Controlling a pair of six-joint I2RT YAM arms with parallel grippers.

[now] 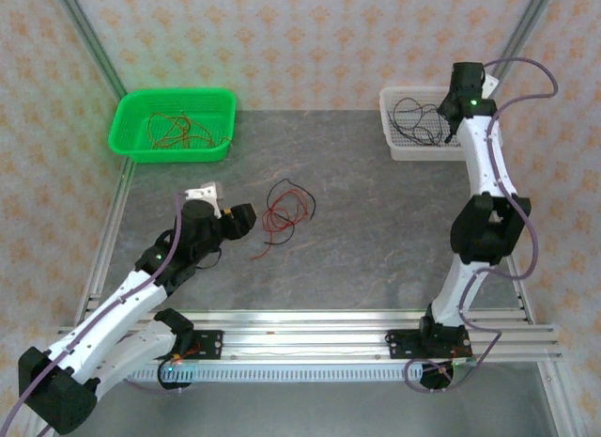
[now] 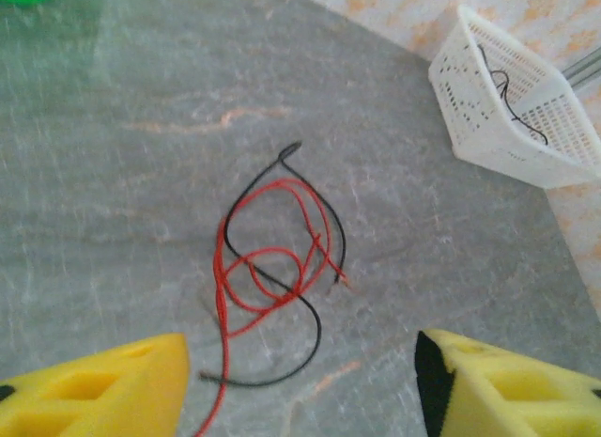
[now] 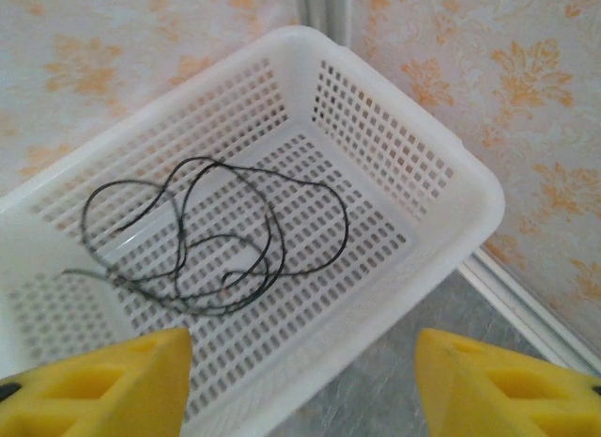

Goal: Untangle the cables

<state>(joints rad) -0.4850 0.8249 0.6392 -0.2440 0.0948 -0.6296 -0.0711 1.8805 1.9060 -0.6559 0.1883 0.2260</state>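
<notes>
Hovering open near the tangled cables, the left gripper would do best pinching one loose end; the right gripper hung open above the far basket

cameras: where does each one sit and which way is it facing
top external: above and behind the arms, looking down on the table; both arms show.
left wrist: on the left arm, looking down at the red and black wire tangle; left gripper fingers at the bottom corners.
right wrist: on the right arm, looking down into the white basket of black wires; right gripper fingers below.
shared: top and left wrist both see the tangle and white basket.
</notes>
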